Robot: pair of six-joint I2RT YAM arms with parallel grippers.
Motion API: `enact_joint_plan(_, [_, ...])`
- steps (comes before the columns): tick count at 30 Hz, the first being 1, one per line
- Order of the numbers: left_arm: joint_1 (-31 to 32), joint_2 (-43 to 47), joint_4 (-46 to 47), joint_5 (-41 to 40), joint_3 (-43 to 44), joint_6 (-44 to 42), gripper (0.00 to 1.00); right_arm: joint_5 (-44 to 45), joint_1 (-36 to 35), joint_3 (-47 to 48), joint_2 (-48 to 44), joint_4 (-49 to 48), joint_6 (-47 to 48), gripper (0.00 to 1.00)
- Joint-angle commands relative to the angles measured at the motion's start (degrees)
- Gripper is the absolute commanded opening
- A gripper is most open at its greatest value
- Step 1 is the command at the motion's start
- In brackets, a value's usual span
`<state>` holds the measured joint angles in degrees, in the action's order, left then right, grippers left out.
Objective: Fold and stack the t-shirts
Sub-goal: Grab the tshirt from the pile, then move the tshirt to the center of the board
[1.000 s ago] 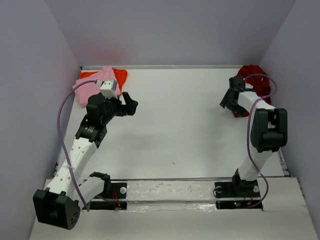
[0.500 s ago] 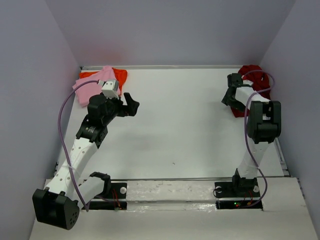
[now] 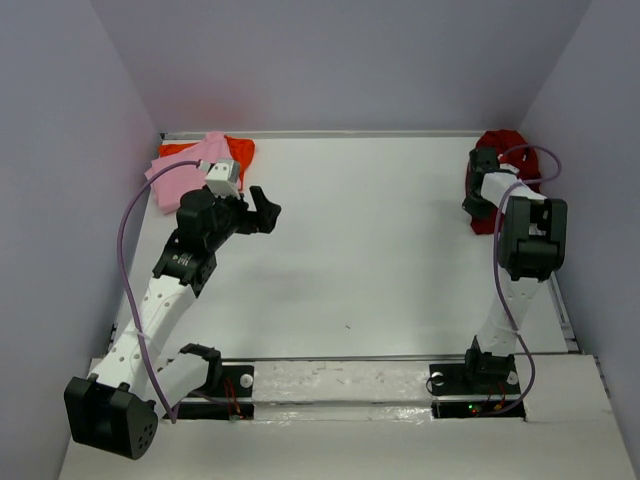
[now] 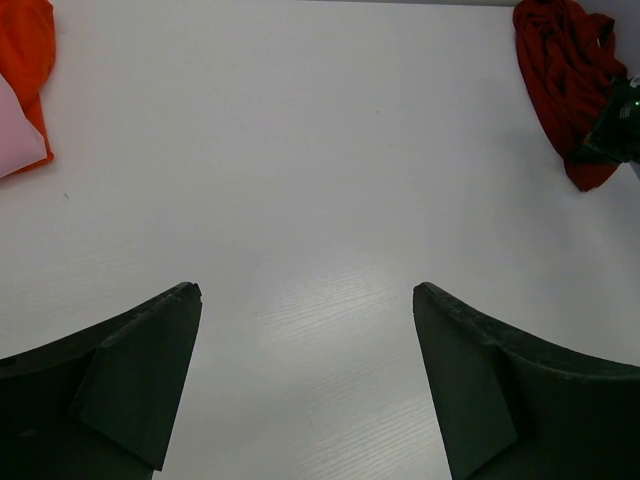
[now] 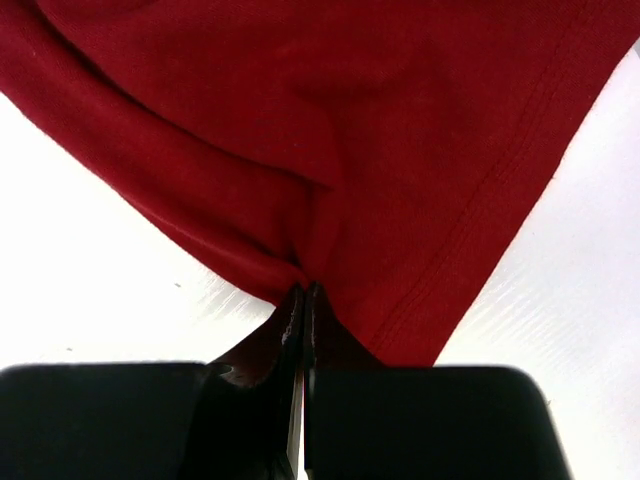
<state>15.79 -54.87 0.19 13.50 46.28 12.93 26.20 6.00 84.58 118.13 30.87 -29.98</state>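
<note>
A dark red t-shirt (image 5: 330,120) lay crumpled at the far right corner of the white table (image 3: 380,250). The right gripper (image 5: 303,290) had its two fingers pressed together on a fold at the shirt's edge, pinching the cloth. At the table's far left corner, a light pink t-shirt (image 3: 185,170) lay on top of a bright orange t-shirt (image 3: 240,150), whose cloth showed past the pink one's right side. The left gripper (image 4: 305,290) hung over the table just beside that pile, toward the table's middle. Its jaws were spread wide and held nothing.
</note>
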Motion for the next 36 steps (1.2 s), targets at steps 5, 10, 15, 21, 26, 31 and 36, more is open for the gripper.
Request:
enact_joint_plan(5, [0.38, 1.44, 1.57, -0.31, 0.74, -0.98, 0.96, -7.20, 0.07, -6.60, -9.47, -5.02, -0.17, 0.00])
enact_joint_plan(10, [0.47, 0.91, 1.22, -0.66, 0.74, -1.06, 0.96, -10.64, -9.49, -10.05, -21.50, -7.49, 3.78, 0.00])
enact_joint_plan(15, [0.47, 0.56, 0.87, -1.89, 0.74, -1.41, 0.96, -10.72, -23.63, -6.46, -29.00, -4.43, 6.15, 0.00])
enact_joint_plan(21, [0.64, -0.15, 0.61, -2.68, 0.83, -1.59, 0.96, -11.34, -37.44, 2.42, -31.38, 2.43, 6.25, 0.00])
enact_joint_plan(26, [0.64, -0.32, 0.17, -4.53, 0.92, -1.85, 0.96, -10.47, -49.39, 4.37, -30.15, 3.32, 4.58, 0.00])
enact_joint_plan(31, [0.64, -0.06, -0.10, -5.76, 0.74, -2.03, 0.96, -9.58, -52.76, 3.23, -27.95, 2.88, 4.14, 0.00])
enact_joint_plan(36, [0.64, 0.03, -0.10, -6.38, 0.92, -2.12, 0.96, -6.69, -52.76, 2.97, -26.72, 4.46, 4.75, 0.36])
